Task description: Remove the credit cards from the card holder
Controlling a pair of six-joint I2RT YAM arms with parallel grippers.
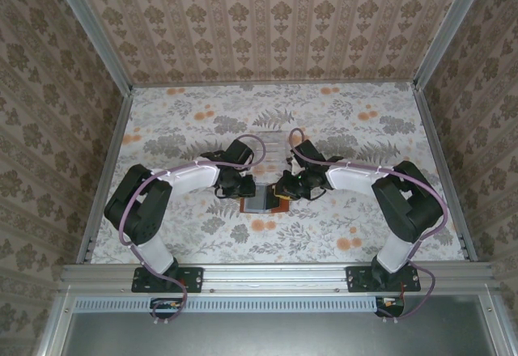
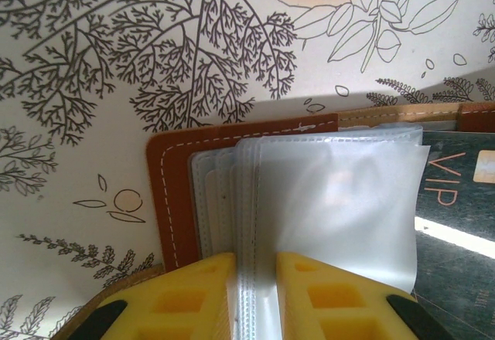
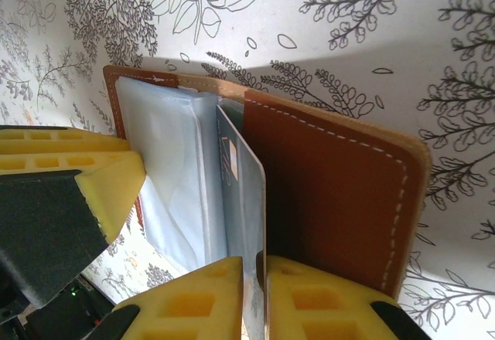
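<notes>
Top external view: the card holder (image 1: 261, 201) lies open at mid-worktop (image 1: 340, 121), the left pincer (image 2: 255, 297) clamped on its clear sleeves (image 2: 340, 209) and the right pincer (image 3: 254, 301) clamped on one grey credit card (image 3: 246, 201) not yet withdrawn; extraction judged barely begun.

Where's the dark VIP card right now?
In the left wrist view, the dark plastic card with orange VIP lettering lies at the right edge, inside the open reddish-brown leather wallet, partly under the translucent plastic sleeves pinched by the left gripper.
</notes>
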